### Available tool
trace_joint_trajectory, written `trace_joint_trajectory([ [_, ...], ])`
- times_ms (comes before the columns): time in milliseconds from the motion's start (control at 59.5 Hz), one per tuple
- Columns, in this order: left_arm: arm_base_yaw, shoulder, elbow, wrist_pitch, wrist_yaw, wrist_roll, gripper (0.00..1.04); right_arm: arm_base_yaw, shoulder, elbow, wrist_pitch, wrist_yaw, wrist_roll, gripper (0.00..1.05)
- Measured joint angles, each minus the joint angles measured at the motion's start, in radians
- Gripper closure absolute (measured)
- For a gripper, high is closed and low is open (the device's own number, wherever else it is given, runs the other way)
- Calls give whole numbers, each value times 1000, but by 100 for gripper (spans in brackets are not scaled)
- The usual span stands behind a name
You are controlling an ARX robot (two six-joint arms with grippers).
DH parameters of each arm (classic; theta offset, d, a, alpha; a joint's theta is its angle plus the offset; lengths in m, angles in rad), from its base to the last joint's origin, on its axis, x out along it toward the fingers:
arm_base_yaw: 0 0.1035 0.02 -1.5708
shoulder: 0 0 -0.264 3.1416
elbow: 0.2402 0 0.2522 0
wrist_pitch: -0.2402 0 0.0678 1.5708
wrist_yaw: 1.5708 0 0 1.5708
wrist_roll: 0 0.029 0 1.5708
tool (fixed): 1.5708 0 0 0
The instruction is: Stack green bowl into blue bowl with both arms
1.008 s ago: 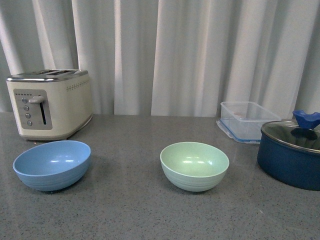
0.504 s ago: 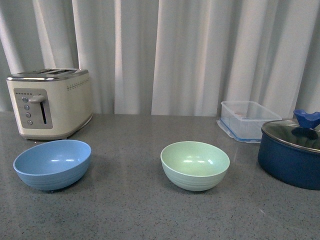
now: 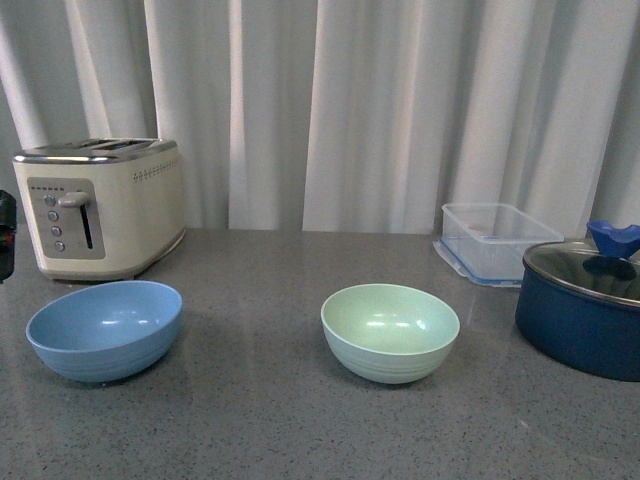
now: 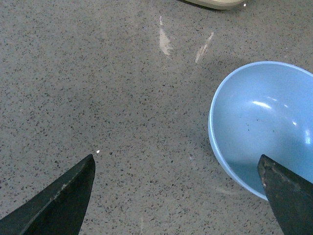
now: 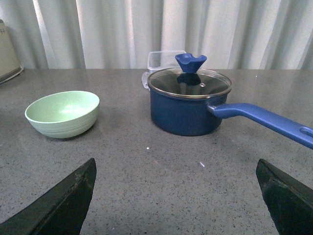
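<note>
The blue bowl [image 3: 105, 328] sits empty and upright on the grey counter at the front left. The green bowl [image 3: 390, 331] stands empty near the middle, well apart from it. A black edge of my left arm [image 3: 6, 235] shows at the far left of the front view. In the left wrist view my left gripper [image 4: 178, 196] is open above bare counter, with the blue bowl [image 4: 266, 122] beside one fingertip. My right gripper [image 5: 176, 196] is open over bare counter, far from the green bowl [image 5: 62, 112]. It does not show in the front view.
A cream toaster [image 3: 100, 205] stands behind the blue bowl. A clear plastic box [image 3: 495, 240] and a navy lidded pot [image 3: 585, 310] are at the right; the pot's long handle [image 5: 264, 120] sticks out sideways. Curtains hang behind the counter.
A black part of my left arm has come into the front view at the far left edge. The bowls have not moved.
</note>
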Motion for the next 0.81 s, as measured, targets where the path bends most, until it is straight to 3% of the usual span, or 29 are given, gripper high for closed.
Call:
trace_joint_trajectory([
  [118, -8, 71, 61, -53, 4, -38, 7, 0, 0, 0, 0, 0, 0, 10],
  [806, -14, 312, 194, -3, -6, -52, 7, 0, 0, 0, 0, 0, 0, 10],
])
